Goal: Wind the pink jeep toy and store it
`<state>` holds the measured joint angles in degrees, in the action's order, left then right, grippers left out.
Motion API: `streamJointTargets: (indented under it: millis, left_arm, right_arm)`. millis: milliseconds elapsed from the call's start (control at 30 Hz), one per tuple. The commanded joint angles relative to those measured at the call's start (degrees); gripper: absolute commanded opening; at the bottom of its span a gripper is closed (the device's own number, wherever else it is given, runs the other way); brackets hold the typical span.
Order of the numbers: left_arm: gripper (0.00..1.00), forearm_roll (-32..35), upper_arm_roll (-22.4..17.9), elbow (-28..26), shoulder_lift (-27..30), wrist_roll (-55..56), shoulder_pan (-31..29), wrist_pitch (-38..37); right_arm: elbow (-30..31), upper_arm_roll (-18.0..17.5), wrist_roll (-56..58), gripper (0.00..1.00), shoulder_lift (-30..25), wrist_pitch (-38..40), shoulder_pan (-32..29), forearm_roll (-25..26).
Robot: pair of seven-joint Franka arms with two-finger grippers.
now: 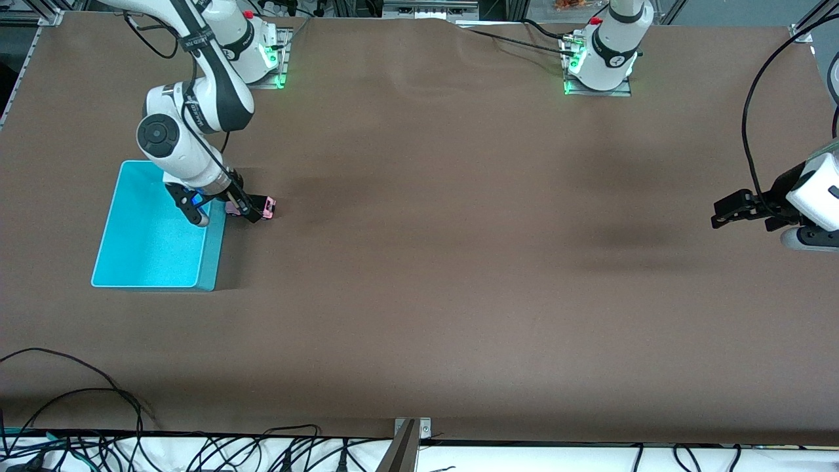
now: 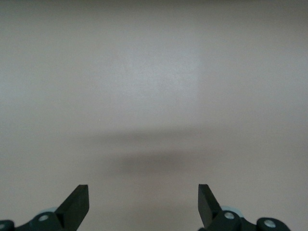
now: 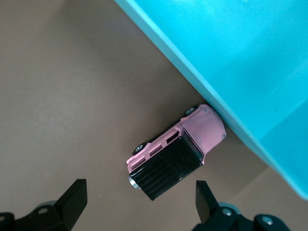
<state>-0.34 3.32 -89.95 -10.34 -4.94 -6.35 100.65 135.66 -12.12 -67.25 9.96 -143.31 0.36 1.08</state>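
Table point(image 1: 459, 262): brown surface filling the frame, the arm bases along its top edge.

Bin point(image 1: 141, 229): turquoise tray at left centre of the front view, its cavity showing nothing inside. In the right wrist view its wall point(image 3: 231, 62) runs diagonally across the upper right.

Right gripper point(image 1: 225, 218): at left centre, low over the strip of table at the bin's long wall and the jeep. Its fingers stand apart, with nothing between them; both tips point(image 3: 72, 199) appear along the lower edge of its wrist view.

Left gripper point(image 1: 721, 216): at the right edge of the front view, over bare table, fingers point(image 2: 77, 202) spread and empty; this arm waits.

Jeep point(image 1: 265, 206): pink toy with a black roof, on the table just beside the bin, partly masked by the right gripper. In the wrist view the jeep point(image 3: 175, 151) lies askew, its nose touching or nearly touching the bin wall.

Risks, as judged. The jeep sits skewed to the line of the fingers, so a straight closure could pinch it by its corners and spin it free. The wall leaves scant room at the nose; a descending finger may strike the rim or shove the bin. A small wheeled toy may roll from a glancing touch. Dropped in unwound, it would leave the task half done.
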Motion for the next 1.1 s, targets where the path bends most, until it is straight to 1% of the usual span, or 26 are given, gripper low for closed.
streamJointTargets:
  millis: [0,200,500,734,967,1067]
  left_arm:
    - [1.0,-0.9,0.0,-1.0,1.3,-1.1,0.0,-0.4]
    - [1.0,-0.9,0.1,-1.0,1.3,-1.1,-0.1,-0.4]
    - [1.0,-0.9,0.1,-1.0,1.3,-1.1,0.0,-0.4]
    - [1.0,-0.9,0.0,-0.9,1.3,-1.1,-0.1,-0.4]
    - [1.0,-0.9,0.0,-0.8,1.2,-1.1,-0.1,-0.3]
    - [1.0,-0.9,0.0,-0.8,1.2,-1.1,-0.2,-0.3]
  right_arm:
    - [2.5,0.1,-10.0,1.0,-0.1,-4.4,1.0,0.9]
    - [2.4,0.1,-18.3,1.0,0.8,-7.2,1.1,1.1]
    - [2.9,0.3,-26.0,1.0,2.0,-7.1,1.0,1.8]
    - [3.7,1.1,-27.0,1.0,3.2,-6.9,1.0,1.8]
    - [3.7,3.1,-27.0,1.0,3.6,-6.4,1.0,2.3]
    - [3.7,3.2,-27.1,1.0,3.6,-6.3,1.0,2.3]
